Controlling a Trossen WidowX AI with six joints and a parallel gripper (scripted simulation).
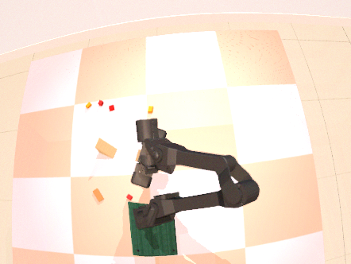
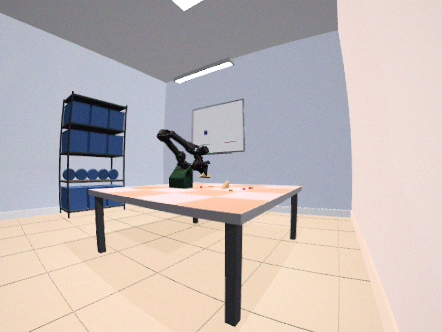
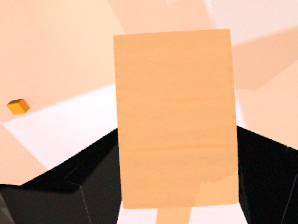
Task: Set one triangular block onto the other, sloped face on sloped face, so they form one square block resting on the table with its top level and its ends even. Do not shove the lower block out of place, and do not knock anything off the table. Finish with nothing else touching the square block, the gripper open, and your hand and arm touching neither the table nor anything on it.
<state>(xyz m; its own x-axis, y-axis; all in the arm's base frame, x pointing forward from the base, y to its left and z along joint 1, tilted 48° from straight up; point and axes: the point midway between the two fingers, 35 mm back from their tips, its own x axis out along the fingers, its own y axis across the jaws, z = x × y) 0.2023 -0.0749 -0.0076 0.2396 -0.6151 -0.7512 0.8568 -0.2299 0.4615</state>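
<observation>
My gripper (image 3: 173,133) (image 1: 141,158) (image 2: 203,172) is shut on a tan triangular block (image 3: 174,116) (image 1: 137,155) (image 2: 204,175) and holds it in the air above the table. In the wrist view the block fills the middle between the two dark fingers. The other tan triangular block (image 1: 106,148) (image 2: 226,185) lies on the table to the left of the gripper, apart from it. Part of it shows at the bottom edge of the wrist view.
Small red and orange cubes (image 1: 101,102) (image 1: 150,109) (image 3: 17,106) lie scattered at the back. An orange block (image 1: 98,195) and a red cube (image 1: 129,196) lie near the arm's green base (image 1: 155,238). A blue shelf (image 2: 92,155) stands off the table.
</observation>
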